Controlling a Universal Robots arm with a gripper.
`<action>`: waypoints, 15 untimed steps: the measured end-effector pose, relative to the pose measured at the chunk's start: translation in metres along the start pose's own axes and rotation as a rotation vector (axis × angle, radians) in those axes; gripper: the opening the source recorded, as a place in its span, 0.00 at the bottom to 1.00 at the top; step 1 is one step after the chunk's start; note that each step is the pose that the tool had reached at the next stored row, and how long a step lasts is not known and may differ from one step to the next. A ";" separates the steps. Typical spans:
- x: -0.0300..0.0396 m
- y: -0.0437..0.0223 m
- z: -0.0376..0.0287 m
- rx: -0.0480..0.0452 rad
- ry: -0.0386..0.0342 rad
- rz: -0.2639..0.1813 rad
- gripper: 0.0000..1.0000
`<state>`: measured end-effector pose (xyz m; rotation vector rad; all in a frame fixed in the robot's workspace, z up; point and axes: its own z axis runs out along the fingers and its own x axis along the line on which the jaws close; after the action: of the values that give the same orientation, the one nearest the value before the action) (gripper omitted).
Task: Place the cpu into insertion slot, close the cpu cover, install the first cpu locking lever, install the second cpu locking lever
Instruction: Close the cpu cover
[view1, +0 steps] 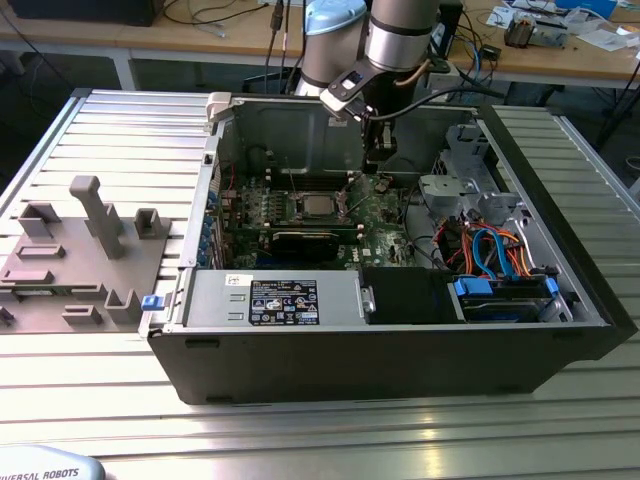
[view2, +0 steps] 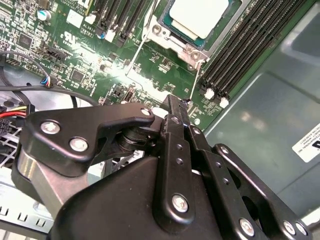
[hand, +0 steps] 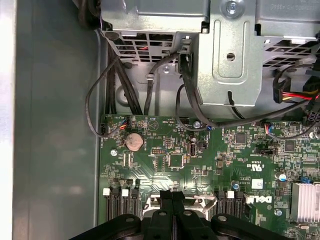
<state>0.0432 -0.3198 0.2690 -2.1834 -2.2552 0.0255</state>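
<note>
Second wrist view is showing the gripper (view2: 172, 101) clenching its fingers together beside a thin lever (view2: 195, 80), memory slots (view2: 250, 40) crowding the cpu (view2: 197, 15) near the circuit board (view2: 100, 60) edge.

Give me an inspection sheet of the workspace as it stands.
Surface: ribbed aluminium table, carrying an open black computer case.
Job's things: silvery-grey square cpu seated in place; silvery metal cpu cover lies around it.
Clutter: grey plastic fixture tray at the exterior view's left.
Gripper: black gripper, shut, tip beside thin wire lever, above green board.
Cables: black bundles; orange and blue leads.
Surroundings: wooden benches behind.
</note>
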 end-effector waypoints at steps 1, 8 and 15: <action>-0.0001 0.0005 -0.0002 0.0005 0.0000 0.000 0.11; -0.0004 0.0116 0.0035 0.0221 0.0036 0.000 0.11; -0.0005 0.0156 0.0099 0.0356 0.0038 0.000 0.11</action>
<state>0.0586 -0.3199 0.2588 -2.1637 -2.2354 0.0610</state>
